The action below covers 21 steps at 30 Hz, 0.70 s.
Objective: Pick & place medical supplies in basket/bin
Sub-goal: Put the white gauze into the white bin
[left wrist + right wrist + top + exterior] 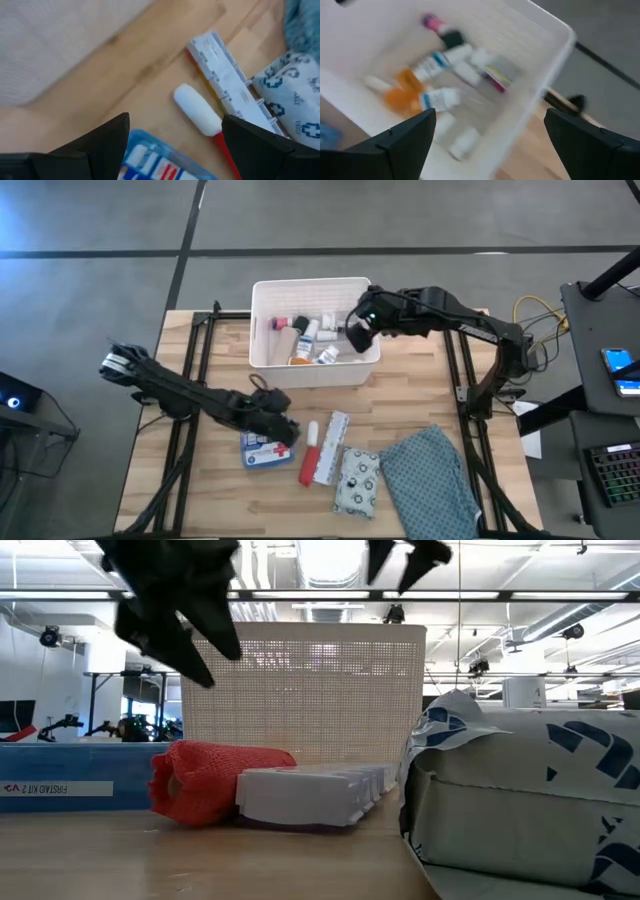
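The white lattice basket (268, 352) stands at the table's far middle and holds several bottles and an orange vial (402, 95). My right gripper (352, 335) hovers open over the basket's right half (490, 115), empty. My left gripper (283, 430) hangs open above the far right corner of the blue first-aid box (262, 452), which lies flat (160, 160). To the box's right lie a red tube with a white cap (197, 110), a long white pill organizer and the patterned pouch (358, 480).
The large teal patterned cloth (430, 475) lies crumpled at the near right. Black frame rails (195, 360) run along both sides of the wooden table. Bare wood (410, 390) shows between the basket and the items in front of it.
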### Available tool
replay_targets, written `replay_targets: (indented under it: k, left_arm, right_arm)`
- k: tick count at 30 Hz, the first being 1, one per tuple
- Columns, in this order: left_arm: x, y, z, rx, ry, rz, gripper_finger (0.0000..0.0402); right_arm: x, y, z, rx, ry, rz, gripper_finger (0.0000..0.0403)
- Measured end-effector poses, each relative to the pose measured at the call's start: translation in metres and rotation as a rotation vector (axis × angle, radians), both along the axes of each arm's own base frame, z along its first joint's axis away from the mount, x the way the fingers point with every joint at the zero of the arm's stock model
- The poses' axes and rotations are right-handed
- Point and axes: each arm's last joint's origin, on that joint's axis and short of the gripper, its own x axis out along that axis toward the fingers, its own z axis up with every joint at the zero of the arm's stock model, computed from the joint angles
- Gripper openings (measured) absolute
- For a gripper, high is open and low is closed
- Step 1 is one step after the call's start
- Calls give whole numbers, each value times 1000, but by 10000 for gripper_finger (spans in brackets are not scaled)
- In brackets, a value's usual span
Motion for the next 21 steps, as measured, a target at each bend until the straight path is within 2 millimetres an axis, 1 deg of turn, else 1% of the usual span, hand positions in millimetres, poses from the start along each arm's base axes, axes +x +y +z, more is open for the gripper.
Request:
replay_targets:
  k: [2, 5, 10, 12, 16, 18, 21]
  left_arm:
    - [15, -2, -6, -31, 37, -11, 295]
    - [38, -8, -14, -75, 95, -24, 295]
    - [69, -18, -28, -109, 222, 47, 295]
    - [78, -19, -34, -141, 259, 83, 295]
    - [95, -20, -45, -174, 274, 105, 295]
    - [101, -19, -49, -176, 278, 113, 295]
    - [104, -19, -57, -180, 295, 131, 295]
  right_arm:
    - [-6, 3, 0, -12, 48, -4, 361]
    - [-9, 5, -5, -4, 88, 2, 361]
    - [-13, 3, -6, -21, 118, 26, 357]
    - [-14, 1, -7, -28, 133, 36, 355]
    - [-14, -2, -12, -35, 168, 55, 349]
    - [-14, -3, -16, -34, 186, 60, 347]
    - [-14, -3, -21, -31, 212, 71, 343]
